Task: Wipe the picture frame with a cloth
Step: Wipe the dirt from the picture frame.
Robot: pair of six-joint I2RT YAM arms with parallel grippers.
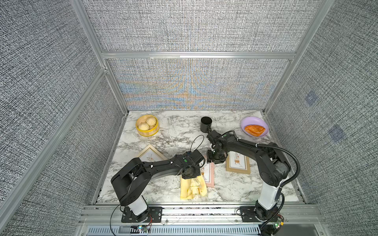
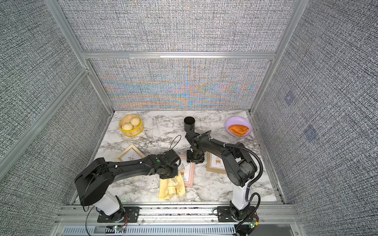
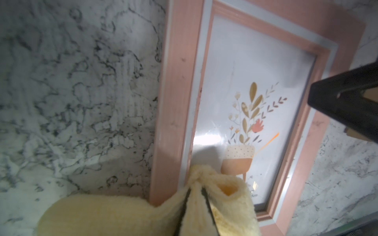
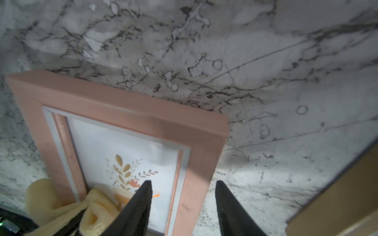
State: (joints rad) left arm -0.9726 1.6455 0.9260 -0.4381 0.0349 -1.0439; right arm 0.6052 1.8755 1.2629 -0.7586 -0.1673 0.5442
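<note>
A pink picture frame [image 1: 210, 176] [image 2: 189, 175] lies flat on the marble table, with a plant print under its glass [image 3: 245, 81]. The pale yellow cloth [image 1: 193, 189] [image 2: 171, 189] trails from the frame's near left corner onto the table. My left gripper [image 3: 196, 192] is shut on a bunched fold of the cloth [image 3: 122, 214], which touches the frame's glass. My right gripper [image 4: 184, 182] is open, its jaws straddling the frame's right rail [image 4: 196, 163] near the far end. One of its fingers [image 4: 143, 204] is over the glass, the other over bare table.
A gold frame [image 1: 150, 156] lies to the left, half under my left arm. A tan wooden frame [image 1: 238, 164] lies close to the right. At the back stand a yellow steamer with buns [image 1: 147, 125], a black cup [image 1: 206, 124] and a purple plate with a pastry [image 1: 254, 127].
</note>
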